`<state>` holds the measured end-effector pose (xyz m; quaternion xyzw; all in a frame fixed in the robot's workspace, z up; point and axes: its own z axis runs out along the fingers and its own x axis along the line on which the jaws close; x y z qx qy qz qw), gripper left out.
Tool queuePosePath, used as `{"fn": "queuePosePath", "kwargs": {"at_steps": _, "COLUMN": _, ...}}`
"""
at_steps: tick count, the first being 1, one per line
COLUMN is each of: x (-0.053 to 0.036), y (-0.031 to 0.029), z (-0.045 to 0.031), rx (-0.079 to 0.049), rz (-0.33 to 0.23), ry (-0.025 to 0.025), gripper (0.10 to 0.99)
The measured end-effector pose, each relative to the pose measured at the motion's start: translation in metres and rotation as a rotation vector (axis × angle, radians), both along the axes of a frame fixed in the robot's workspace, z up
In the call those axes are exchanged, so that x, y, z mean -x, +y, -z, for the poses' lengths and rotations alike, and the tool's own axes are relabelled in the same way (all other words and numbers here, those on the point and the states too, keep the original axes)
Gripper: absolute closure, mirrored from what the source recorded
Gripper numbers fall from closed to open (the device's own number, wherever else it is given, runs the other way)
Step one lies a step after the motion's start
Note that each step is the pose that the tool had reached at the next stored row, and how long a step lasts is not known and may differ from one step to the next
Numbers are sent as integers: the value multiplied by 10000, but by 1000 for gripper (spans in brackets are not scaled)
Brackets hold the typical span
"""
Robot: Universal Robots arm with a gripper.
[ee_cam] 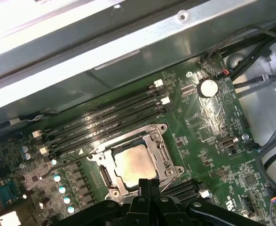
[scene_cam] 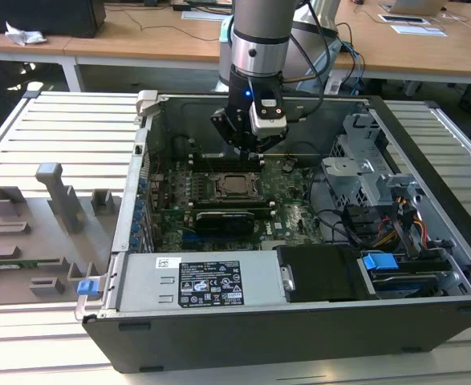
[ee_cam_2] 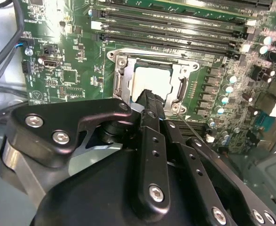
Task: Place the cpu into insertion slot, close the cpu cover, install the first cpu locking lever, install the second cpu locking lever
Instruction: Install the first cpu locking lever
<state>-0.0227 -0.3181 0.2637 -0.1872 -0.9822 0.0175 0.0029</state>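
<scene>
Gripper: fingers drawn together, nothing held, tips low, likely for pressing | cpu: just beyond tips, seated flat in insertion slot | cpu cover: down over chip, apparently retaining it.

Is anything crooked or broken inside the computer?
Nothing looks broken, spilled or crooked. The chip sits flat and square in its socket on the green board, and the metal cover lies down around it. The shut gripper is at the socket's edge.
</scene>
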Motion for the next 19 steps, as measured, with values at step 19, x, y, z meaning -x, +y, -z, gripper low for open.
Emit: {"fn": "queuePosePath", "kwargs": {"at_steps": 19, "x": 0, "y": 0, "z": 0, "rx": 0, "rz": -2370, "ry": 1, "gripper": 980}}
